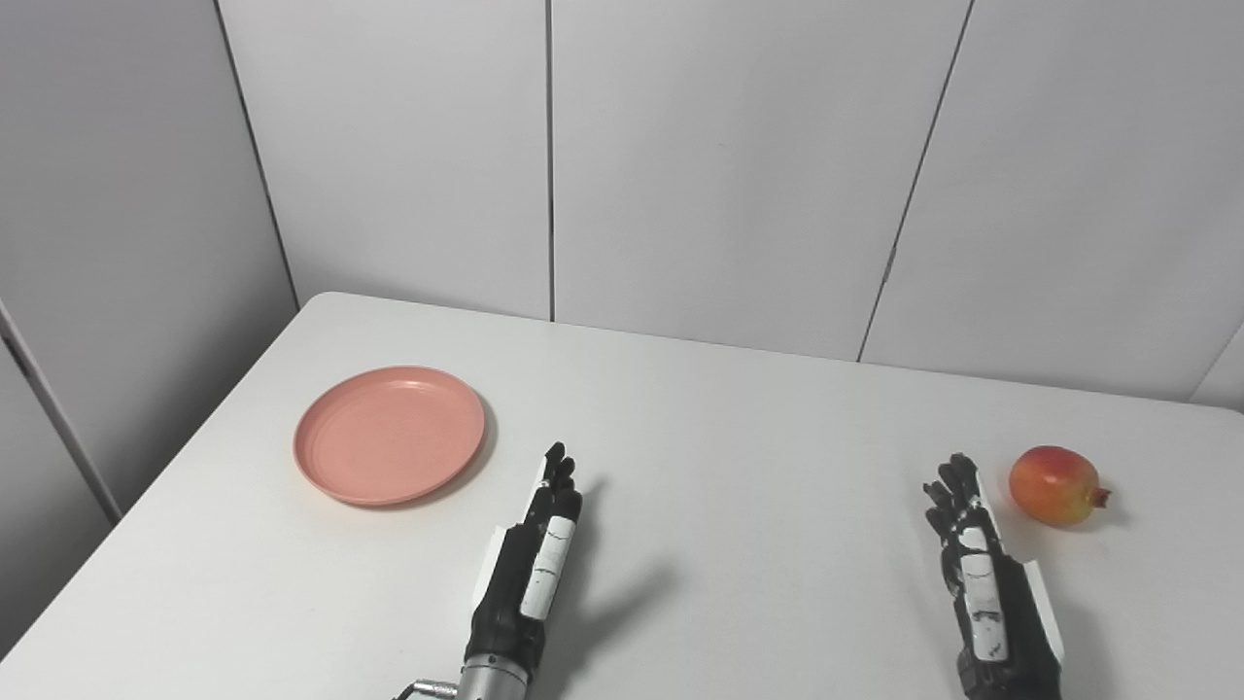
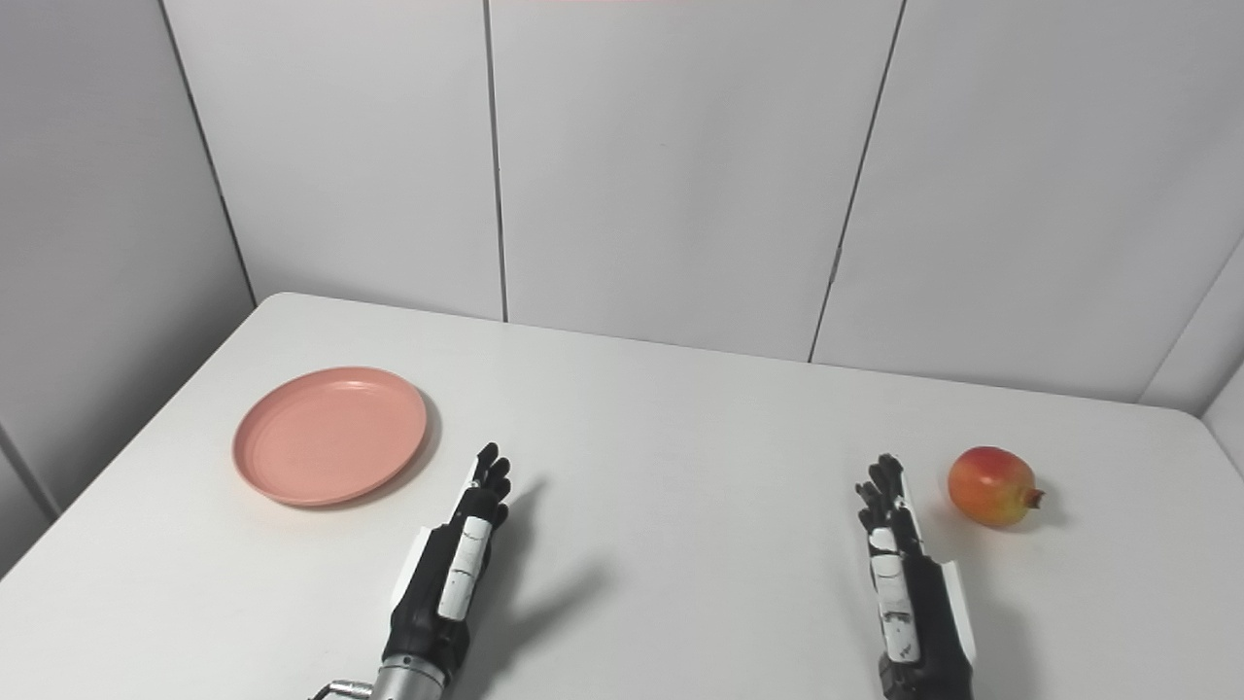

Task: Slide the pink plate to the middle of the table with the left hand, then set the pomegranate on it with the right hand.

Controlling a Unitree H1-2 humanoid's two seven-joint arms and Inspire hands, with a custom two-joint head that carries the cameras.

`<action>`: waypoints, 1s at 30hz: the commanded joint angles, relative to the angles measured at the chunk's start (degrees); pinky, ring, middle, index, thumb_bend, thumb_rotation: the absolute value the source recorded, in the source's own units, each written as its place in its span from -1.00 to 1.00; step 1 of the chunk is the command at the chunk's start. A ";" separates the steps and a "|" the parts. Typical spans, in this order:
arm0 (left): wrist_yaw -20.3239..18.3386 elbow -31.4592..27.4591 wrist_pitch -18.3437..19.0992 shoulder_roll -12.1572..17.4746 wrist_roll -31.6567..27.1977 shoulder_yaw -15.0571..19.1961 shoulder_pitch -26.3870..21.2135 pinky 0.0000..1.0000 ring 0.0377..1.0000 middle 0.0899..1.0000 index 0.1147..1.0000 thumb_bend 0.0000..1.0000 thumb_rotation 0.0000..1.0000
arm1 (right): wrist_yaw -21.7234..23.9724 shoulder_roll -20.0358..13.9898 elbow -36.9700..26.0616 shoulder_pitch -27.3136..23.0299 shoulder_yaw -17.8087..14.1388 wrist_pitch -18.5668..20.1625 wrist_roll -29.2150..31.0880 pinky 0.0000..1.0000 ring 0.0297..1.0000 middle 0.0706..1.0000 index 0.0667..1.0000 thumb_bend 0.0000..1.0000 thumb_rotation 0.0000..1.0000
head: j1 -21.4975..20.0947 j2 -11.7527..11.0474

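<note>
An empty pink plate (image 1: 389,435) lies flat on the left side of the white table (image 1: 739,437). A red-yellow pomegranate (image 1: 1055,485) sits on the right side. My left hand (image 1: 536,564) is open, fingers stretched forward, just right of and nearer than the plate, apart from it. My right hand (image 1: 977,564) is open, fingers stretched forward, just left of the pomegranate, apart from it. Both hands hold nothing. In the right eye view the plate (image 2: 330,436), the pomegranate (image 2: 992,486), my left hand (image 2: 457,564) and my right hand (image 2: 899,569) stand the same way.
Grey panelled walls (image 1: 739,165) stand close behind the table's far edge. The table's left edge (image 1: 146,496) runs diagonally near the plate, and its right corner (image 2: 1191,413) is behind the pomegranate.
</note>
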 commanded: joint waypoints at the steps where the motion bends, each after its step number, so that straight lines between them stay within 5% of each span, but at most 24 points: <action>1: 0.59 2.40 -2.28 -0.73 0.20 0.18 1.87 1.00 1.00 1.00 1.00 0.54 1.00 | 0.42 -0.39 5.20 2.36 -0.33 -3.11 -0.03 1.00 0.96 0.98 0.98 0.56 1.00 | -0.14 -0.43; 17: 1.08 2.95 -7.52 -2.44 -1.56 1.03 2.81 1.00 0.97 0.99 1.00 0.54 1.00 | 1.60 -0.73 5.83 2.67 -0.65 -3.95 1.51 1.00 0.95 0.98 0.97 0.60 1.00 | 0.30 -0.58; 30: -0.75 -0.72 -5.39 -1.76 -5.61 1.45 2.78 1.00 0.99 0.99 1.00 0.63 0.99 | 2.66 -0.44 1.95 4.65 -1.34 -1.76 4.32 1.00 0.93 0.93 0.98 0.54 1.00 | -0.50 0.33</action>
